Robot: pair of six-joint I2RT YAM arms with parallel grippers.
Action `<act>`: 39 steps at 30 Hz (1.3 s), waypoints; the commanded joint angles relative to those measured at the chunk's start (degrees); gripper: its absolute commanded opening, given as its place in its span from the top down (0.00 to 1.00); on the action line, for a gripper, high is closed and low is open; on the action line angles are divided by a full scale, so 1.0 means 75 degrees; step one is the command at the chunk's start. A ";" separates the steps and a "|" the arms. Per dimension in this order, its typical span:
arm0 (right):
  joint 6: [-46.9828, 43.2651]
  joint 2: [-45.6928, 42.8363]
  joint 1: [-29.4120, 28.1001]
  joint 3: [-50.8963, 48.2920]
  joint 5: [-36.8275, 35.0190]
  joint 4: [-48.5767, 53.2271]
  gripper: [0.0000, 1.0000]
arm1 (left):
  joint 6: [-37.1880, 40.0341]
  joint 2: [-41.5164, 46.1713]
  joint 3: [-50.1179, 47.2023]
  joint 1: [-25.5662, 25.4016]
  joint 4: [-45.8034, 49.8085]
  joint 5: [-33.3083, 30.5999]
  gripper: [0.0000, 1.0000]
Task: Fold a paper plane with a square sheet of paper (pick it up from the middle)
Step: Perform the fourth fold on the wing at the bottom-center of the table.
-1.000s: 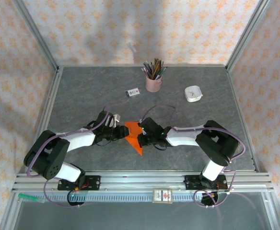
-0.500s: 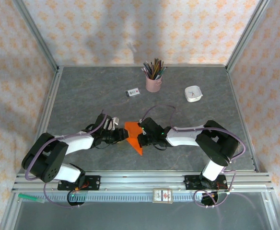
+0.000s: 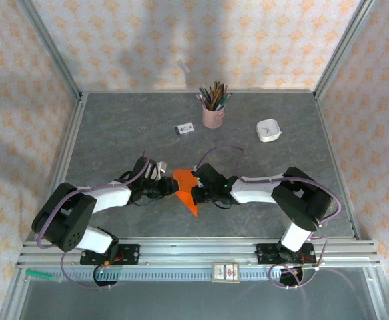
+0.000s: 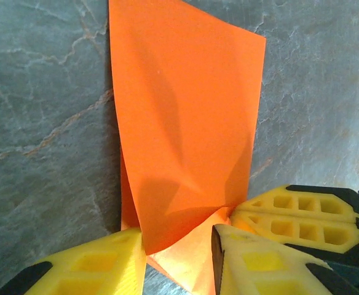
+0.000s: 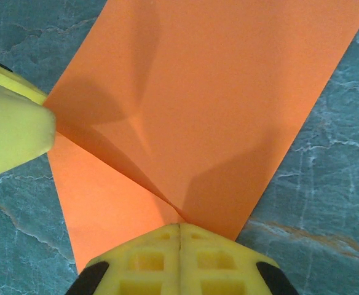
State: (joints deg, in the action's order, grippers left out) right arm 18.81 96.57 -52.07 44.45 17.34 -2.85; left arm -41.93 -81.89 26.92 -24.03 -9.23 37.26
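Roughly midway across the grey stone-patterned table (image 3: 114,140), toward its near edge, lies the square sheet of paper (image 3: 188,197). It is bright orange and partly folded, with overlapping layers and a point aimed at the near side. Two white robot arms reach in low from either side and meet at it. The left hand (image 4: 179,249) is released: its yellow fingers (image 4: 99,267) stand apart with a folded corner of the sheet between them, and whether they touch it cannot be told. The right hand (image 5: 179,230) is clenched, its two yellow fingertips pressed together against the sheet's edge where a crease ends; whether any paper is pinched between them cannot be told. Well apart from the arms, toward the far side of the table, stands a pink cup of pencils (image 3: 213,115), with a small white card (image 3: 184,129) to its left and a small white dish (image 3: 268,130) to its right.
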 commanded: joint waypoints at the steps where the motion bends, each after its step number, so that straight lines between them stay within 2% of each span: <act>1: 0.0004 0.0034 0.0015 -0.0266 -0.0434 0.0673 1.00 | 0.0210 0.0024 0.0145 -0.0018 -0.0061 0.0094 0.67; 7: -0.0039 0.0052 0.0006 -0.0231 -0.0461 0.0691 1.00 | 0.0386 0.0078 0.0127 -0.0018 0.0024 0.0150 0.73; 19: -0.0318 0.0064 0.0015 0.0054 -0.0536 0.0933 0.95 | 0.0467 0.0085 0.0337 -0.0020 0.0503 0.0062 0.94; 24: -0.0670 -0.0232 0.0008 0.0449 -0.0563 0.1236 0.87 | -0.0242 0.0463 0.0200 -0.0030 0.0586 0.0003 1.00; 31: -0.0804 -0.1413 -0.0069 0.0540 -0.0524 0.1492 0.75 | -0.1260 0.1217 -0.0020 -0.0042 0.1114 -0.0392 1.00; 36: -0.0419 -0.1903 -0.0660 0.0230 -0.0768 0.0858 0.63 | -0.2150 0.1577 -0.0234 -0.0038 0.1219 -0.0463 1.00; 39: -0.0092 -0.1865 -0.1169 -0.0060 -0.1319 0.0231 0.57 | -0.2656 0.1782 -0.0267 -0.0042 0.1297 -0.0444 1.00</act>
State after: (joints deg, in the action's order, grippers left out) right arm 15.44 82.52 -58.17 46.52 12.47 2.87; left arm -56.10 -70.22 25.63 -24.03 -1.85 35.07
